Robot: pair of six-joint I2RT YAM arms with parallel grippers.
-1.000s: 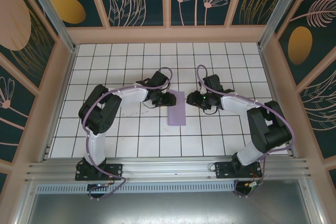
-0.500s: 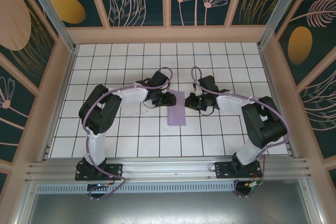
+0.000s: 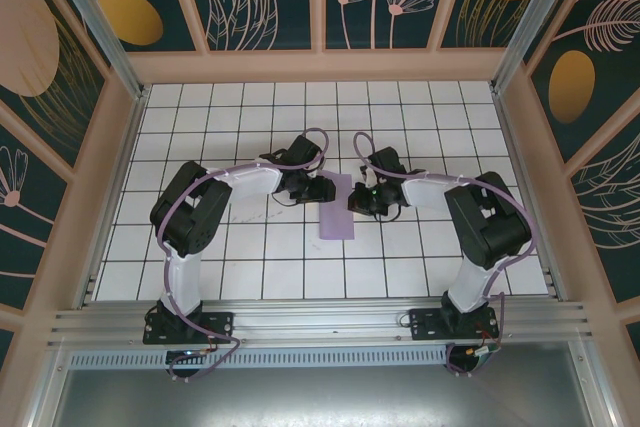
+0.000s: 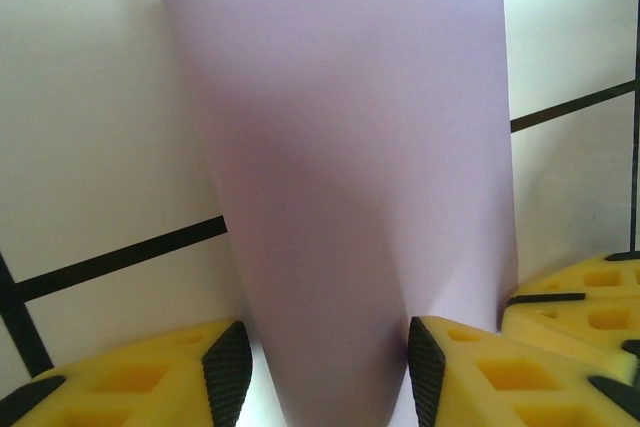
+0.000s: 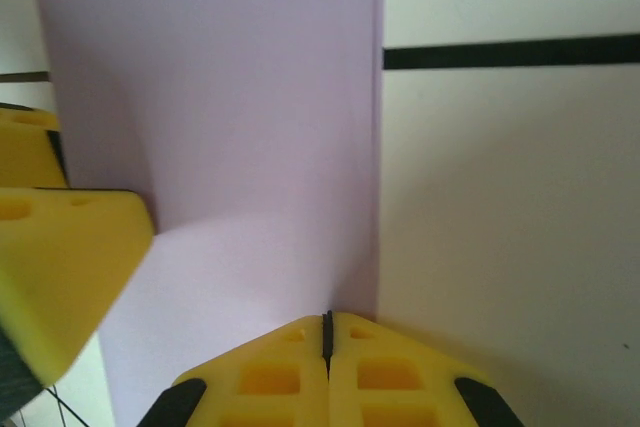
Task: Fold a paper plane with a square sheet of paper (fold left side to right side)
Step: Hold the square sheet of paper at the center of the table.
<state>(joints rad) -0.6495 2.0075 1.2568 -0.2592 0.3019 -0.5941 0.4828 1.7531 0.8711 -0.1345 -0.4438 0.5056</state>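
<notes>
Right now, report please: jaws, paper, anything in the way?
Left gripper jaws apart, paper between. Right gripper jaws shut at paper's edge. Paper folded narrow, on table. No obstacle seen.

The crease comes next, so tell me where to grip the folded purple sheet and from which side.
Take the sheet at its bowed left edge, coming in low from the left, probably where the left gripper has its open fingers either side of it. There the paper arches off the table and offers a lip. The right edge lies flat at the shut right gripper.
</notes>
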